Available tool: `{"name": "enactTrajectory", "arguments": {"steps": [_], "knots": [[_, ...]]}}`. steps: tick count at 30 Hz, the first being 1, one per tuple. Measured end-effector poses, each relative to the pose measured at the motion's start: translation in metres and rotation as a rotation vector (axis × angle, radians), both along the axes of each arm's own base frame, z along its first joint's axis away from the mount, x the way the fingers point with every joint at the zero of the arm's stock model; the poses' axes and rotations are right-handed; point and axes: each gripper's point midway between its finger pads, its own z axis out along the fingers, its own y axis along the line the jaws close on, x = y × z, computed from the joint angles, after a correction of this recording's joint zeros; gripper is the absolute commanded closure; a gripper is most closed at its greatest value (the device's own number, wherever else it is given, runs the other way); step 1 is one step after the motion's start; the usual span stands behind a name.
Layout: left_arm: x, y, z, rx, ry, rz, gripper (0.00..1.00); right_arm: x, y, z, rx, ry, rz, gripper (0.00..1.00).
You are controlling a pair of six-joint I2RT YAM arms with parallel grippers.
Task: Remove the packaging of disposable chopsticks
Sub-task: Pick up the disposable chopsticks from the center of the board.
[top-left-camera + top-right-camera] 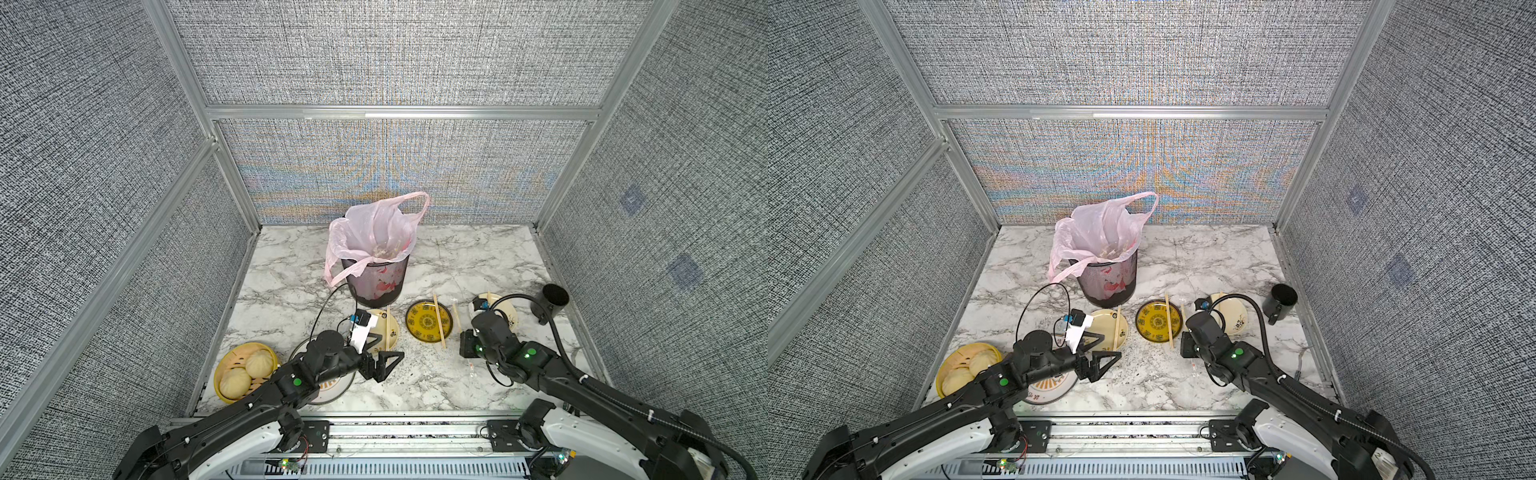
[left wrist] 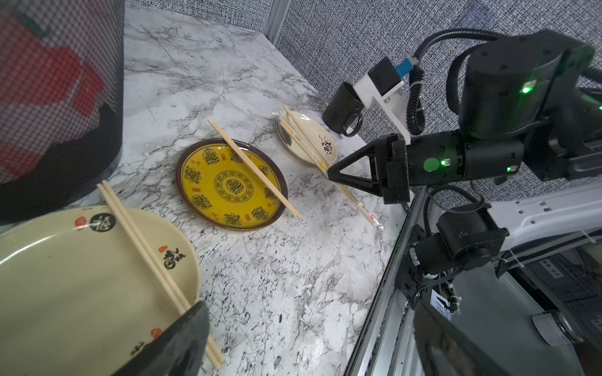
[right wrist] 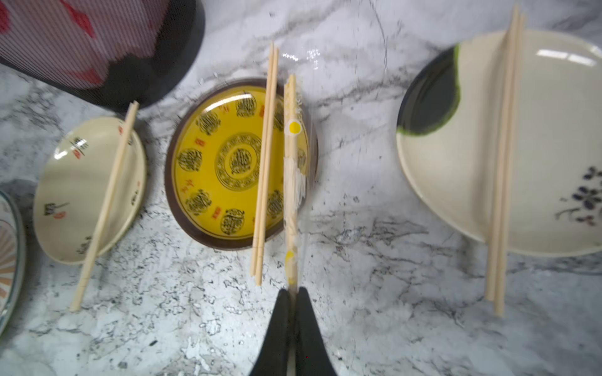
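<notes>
a: what's on the bench (image 1: 478,257), biggest first?
b: the mesh bin (image 1: 376,286) mid-bench, then a row of plates nearer the front edge, with the yellow plate (image 1: 424,322) in the middle of the row.
a: and the arms?
b: the left gripper (image 1: 390,345) hangs over the front-left part, jaws wide apart, nothing in them. the right gripper (image 3: 293,291) is pinched tight on the wrapped chopsticks (image 3: 291,195).
a: where do those lie?
b: just right of the yellow plate, toward the front-right corner. their long axis runs front to back, straight away from the right fingertips, and the packaging (image 2: 369,216) is still on them.
a: so who strips it?
b: my guess is the left has to cross over. it's well apart, and the right only anchors.
</notes>
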Motion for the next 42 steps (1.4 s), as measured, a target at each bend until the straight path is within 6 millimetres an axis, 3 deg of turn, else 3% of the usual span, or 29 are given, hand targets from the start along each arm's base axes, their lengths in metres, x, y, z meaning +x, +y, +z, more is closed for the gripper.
{"name": "enactTrajectory", "arguments": {"steps": [7, 15, 20, 31, 35, 42], "knots": [[0.014, -0.025, 0.023, -0.038, -0.026, -0.03, 0.08, 0.008, 0.018, 0.06, 0.064, -0.164, 0.118, 1.0], [0.042, -0.046, 0.069, -0.13, -0.141, 0.019, 0.16, -0.006, 0.061, 0.115, 0.241, -0.377, 0.389, 1.0], [0.059, -0.06, 0.088, -0.162, -0.203, 0.045, 0.16, -0.017, 0.083, 0.138, 0.318, -0.456, 0.533, 1.0], [0.066, -0.068, 0.106, -0.238, -0.302, 0.046, 0.41, -0.046, 0.1, 0.149, 0.399, -0.521, 0.717, 1.0], [0.065, -0.068, 0.112, -0.268, -0.321, 0.043, 0.65, -0.05, 0.105, 0.15, 0.405, -0.516, 0.741, 1.0], [0.056, -0.073, 0.123, -0.324, -0.311, -0.005, 0.92, -0.049, 0.111, 0.143, 0.378, -0.495, 0.76, 1.0]]}}
